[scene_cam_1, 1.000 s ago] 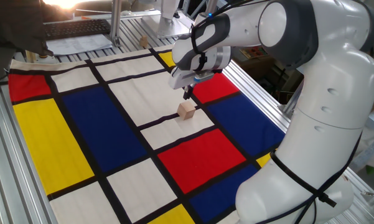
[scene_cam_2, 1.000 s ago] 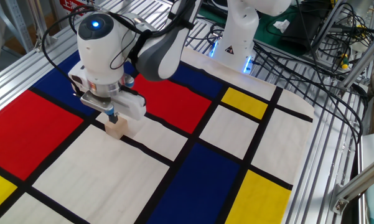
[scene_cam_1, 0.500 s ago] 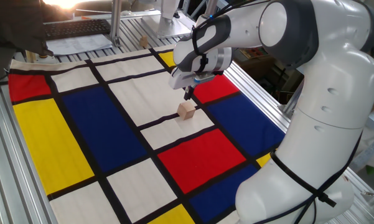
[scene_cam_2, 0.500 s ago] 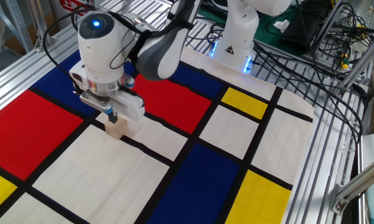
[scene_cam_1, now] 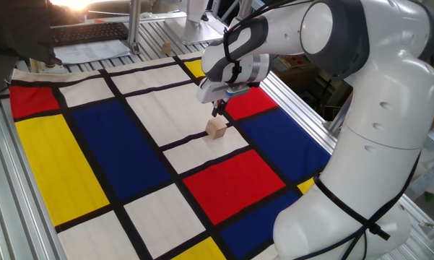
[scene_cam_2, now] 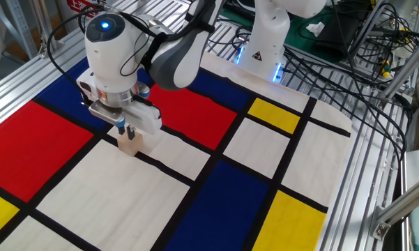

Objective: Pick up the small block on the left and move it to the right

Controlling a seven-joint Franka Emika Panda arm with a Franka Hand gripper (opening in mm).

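One block [scene_cam_1: 217,128] sits on the cloth [scene_cam_1: 72,159] directly under the gripper [scene_cam_1: 218,110], just clear of its fingertips; open or closed, I cannot tell.

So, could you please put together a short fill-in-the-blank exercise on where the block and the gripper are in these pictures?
1. The small wooden block rests on a ____ rectangle of the patterned cloth.
2. The gripper hangs directly ____ the block without holding it.
3. The block is made of plain, light-tan ____.
4. In the other fixed view, the light glowing on the arm's wrist housing is ____.

Missing words: white; above; wood; blue
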